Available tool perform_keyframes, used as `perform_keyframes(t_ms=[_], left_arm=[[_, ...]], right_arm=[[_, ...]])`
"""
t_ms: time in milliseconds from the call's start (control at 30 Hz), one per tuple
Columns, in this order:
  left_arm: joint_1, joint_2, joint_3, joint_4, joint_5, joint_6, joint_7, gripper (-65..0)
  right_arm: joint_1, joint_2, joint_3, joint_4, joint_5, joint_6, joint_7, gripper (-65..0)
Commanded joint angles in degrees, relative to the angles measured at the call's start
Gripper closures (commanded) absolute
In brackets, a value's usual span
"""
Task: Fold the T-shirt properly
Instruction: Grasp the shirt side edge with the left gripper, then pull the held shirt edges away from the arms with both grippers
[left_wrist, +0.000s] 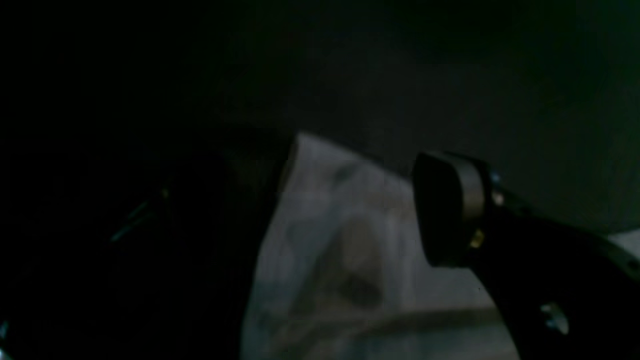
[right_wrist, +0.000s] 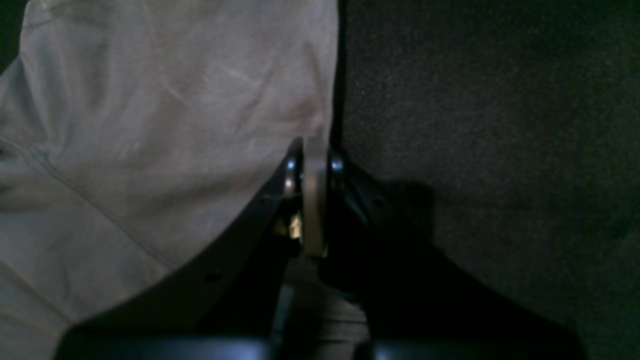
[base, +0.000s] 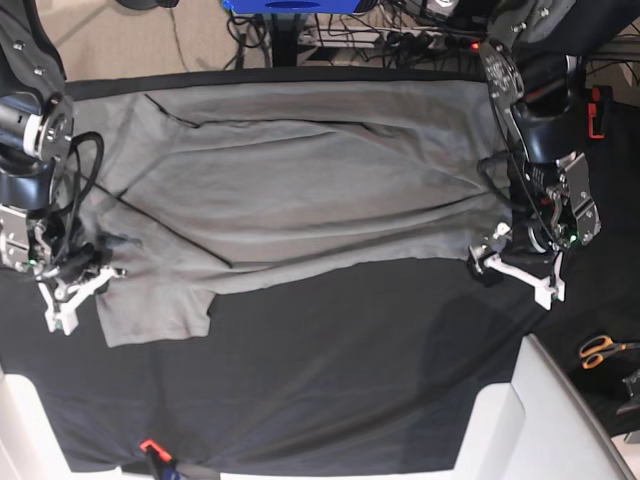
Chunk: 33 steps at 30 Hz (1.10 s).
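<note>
The grey T-shirt (base: 300, 180) lies spread wide across the black table cloth (base: 350, 370), one sleeve (base: 155, 305) pointing toward the front left. My right gripper (base: 85, 285) is at that sleeve's outer edge. In the right wrist view its fingers (right_wrist: 314, 150) are pressed together on the shirt's edge (right_wrist: 320, 90), with fabric (right_wrist: 150, 125) stretching off to the left. My left gripper (base: 517, 270) stands open at the shirt's right edge. In the dark left wrist view one pad (left_wrist: 445, 210) shows, with pale shirt fabric (left_wrist: 325, 240) lying loose in the wide gap beside it.
Orange-handled scissors (base: 603, 350) lie off the table at the far right. White table corners (base: 545, 400) show at the front. A small red-orange item (base: 150, 447) sits at the front edge. Cables and a blue stand (base: 290, 8) are behind the table.
</note>
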Motion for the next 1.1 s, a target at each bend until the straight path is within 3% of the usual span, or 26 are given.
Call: perform_keyframes(t_ms=[0, 100, 300, 433, 767, 1067], left_arm=[[-0.4, -0.2, 0.0, -1.5, -0.2, -0.2, 1.2, -56.9], [-0.3, -0.1, -0.1, -3.0, -0.2, -0.2, -0.4, -53.6], [-0.2, -0.1, -0.3, -3.6, -0.2, -0.2, -1.5, -16.8], [-0.1, -0.3, -0.3, -3.7, -0.2, -0.2, -1.5, -1.6], [-0.6, -0.4, -0.3, -2.8, 0.0, -0.1, -1.3, 0.0], [0.3, -0.4, -0.2, 7.0, 0.3, 0.0, 0.1, 0.0]], right_arm=[[1.3, 0.8, -0.2, 0.7, 0.0, 0.1, -0.2, 0.0], [1.3, 1.1, -0.2, 0.8, 0.0, 0.1, -0.2, 0.0], [1.4, 1.2, -0.1, 0.8, 0.0, 0.1, -0.2, 0.0], [1.4, 1.1, -0.2, 0.8, 0.0, 0.1, -0.2, 0.0], [1.6, 0.8, -0.2, 0.8, 0.0, 0.1, -0.2, 0.0], [0.4, 0.3, -0.2, 6.8, 0.0, 0.1, -0.2, 0.0]])
